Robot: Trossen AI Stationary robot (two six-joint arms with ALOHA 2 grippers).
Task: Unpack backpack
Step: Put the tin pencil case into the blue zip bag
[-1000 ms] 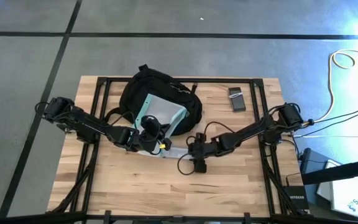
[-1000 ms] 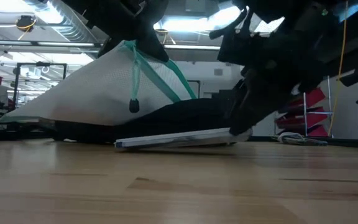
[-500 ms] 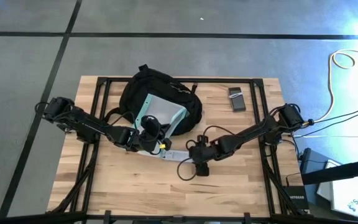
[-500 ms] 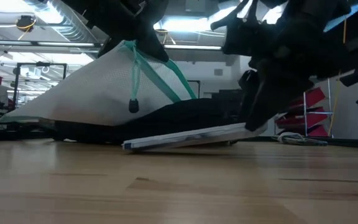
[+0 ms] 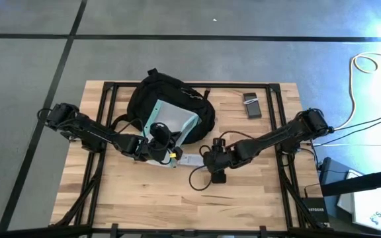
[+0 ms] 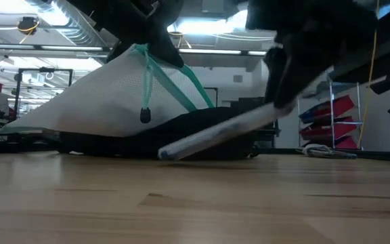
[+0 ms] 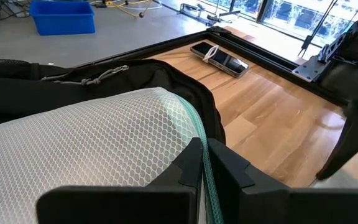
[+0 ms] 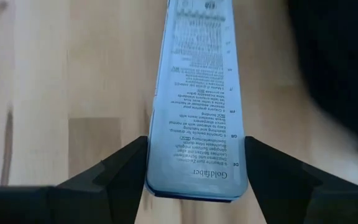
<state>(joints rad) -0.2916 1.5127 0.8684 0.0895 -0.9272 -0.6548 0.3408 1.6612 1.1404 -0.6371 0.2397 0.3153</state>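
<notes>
While clamped, backpack [image 5: 167, 99] beyond fingers [image 8: 120, 171].

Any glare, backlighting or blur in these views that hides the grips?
Low view: bright ceiling lights backlight both arms into silhouettes, flat pack visible. Right wrist view: pack's far print blurs; right pincer grips it. High view: blue glare at the right edge, off the backpack.

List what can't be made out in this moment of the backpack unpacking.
- Inside of the large black fabric backpack: high view, covered by the white mesh teal-edged pouch.
- Far end of the flat pale-blue printed pack: right wrist view, cut off by the picture's edge.
- Small print on that pack: too small to read.
- Small dark flat device: high view, too small to identify.
</notes>
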